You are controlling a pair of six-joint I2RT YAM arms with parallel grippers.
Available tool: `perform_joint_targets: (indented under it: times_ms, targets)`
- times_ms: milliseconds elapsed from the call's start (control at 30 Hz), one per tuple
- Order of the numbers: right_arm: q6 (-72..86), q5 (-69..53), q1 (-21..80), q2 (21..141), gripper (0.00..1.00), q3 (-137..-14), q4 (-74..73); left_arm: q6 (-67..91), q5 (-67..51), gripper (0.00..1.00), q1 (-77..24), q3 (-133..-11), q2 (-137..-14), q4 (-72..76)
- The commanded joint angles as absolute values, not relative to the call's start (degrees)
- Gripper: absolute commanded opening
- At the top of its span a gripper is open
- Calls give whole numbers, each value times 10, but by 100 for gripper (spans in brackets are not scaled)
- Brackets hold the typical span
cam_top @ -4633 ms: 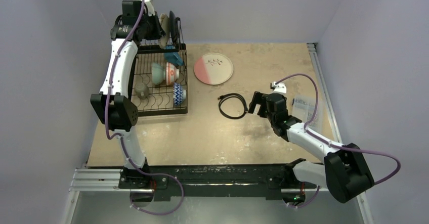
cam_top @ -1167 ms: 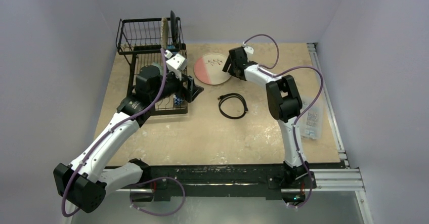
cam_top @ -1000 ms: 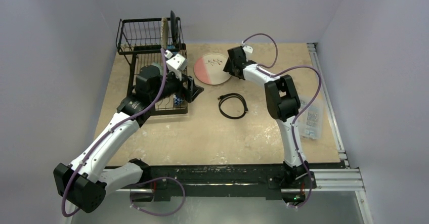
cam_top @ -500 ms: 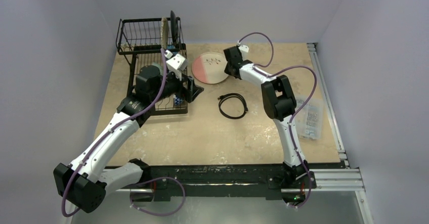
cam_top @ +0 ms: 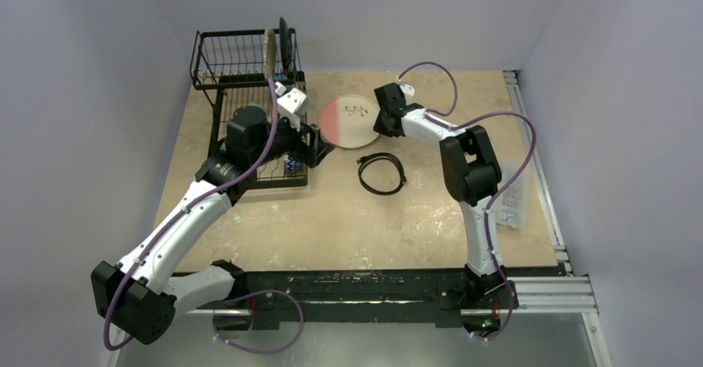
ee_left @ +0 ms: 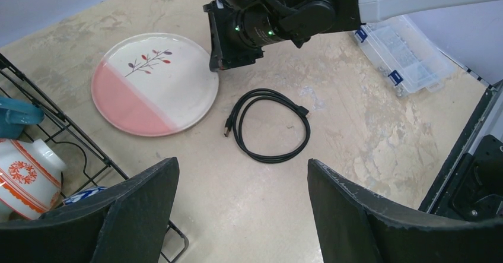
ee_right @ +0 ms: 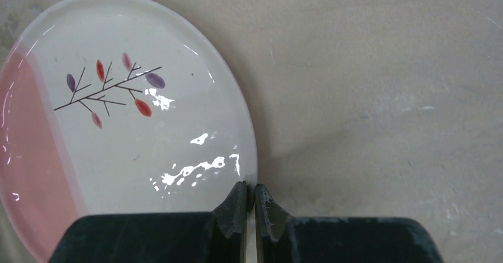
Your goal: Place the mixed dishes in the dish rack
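The pink-and-white large plate (cam_top: 350, 122) (ee_left: 153, 83) lies on the table right of the dish rack (cam_top: 240, 33). My right gripper (ee_right: 250, 187) (cam_top: 380, 123) is shut on the plate's right rim (ee_right: 246, 156), one finger over the plate and one outside it. My left gripper (ee_left: 242, 168) (cam_top: 320, 147) hovers open and holds nothing, just off the rack's front right corner, facing the plate. A red-patterned bowl (ee_left: 24, 171) and a blue mug handle (ee_left: 15, 114) show in the rack's lower tray. A black plate (cam_top: 283, 40) and a speckled plate (cam_top: 269, 48) stand upright in the upper tray.
A black coiled cable (cam_top: 382, 172) (ee_left: 270, 126) lies just in front of the plate. A clear plastic parts box (cam_top: 512, 195) (ee_left: 403, 52) sits near the table's right edge. Walls close in behind and on both sides.
My right gripper has closed on the plate's right rim, and the plate has shifted slightly right and toward the front. The left arm has moved toward the front and right, and its gripper has opened.
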State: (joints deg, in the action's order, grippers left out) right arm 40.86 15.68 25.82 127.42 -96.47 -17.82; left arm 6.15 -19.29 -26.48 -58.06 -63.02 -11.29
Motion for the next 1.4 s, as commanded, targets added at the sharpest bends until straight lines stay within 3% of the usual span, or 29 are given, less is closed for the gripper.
perform_joint_targets:
  times_ms: [0,267,733,1033,1367]
  targets:
    - [405,138,258,1199,0,-925,-199,49,-198,78,-265,-606,-632,-91]
    - [425,189,247,1128,0,-847,-175,54,-200,78,-266,-608,-641,-95]
    - [425,198,98,1070,0,-730,-145,62,-207,78,-266,-614,-656,-102]
    - [411,232,89,1021,0,-609,-107,70,-213,78,-267,-616,-669,-101]
    - [398,220,81,905,0,-572,-138,68,-222,78,-283,-622,-690,-108]
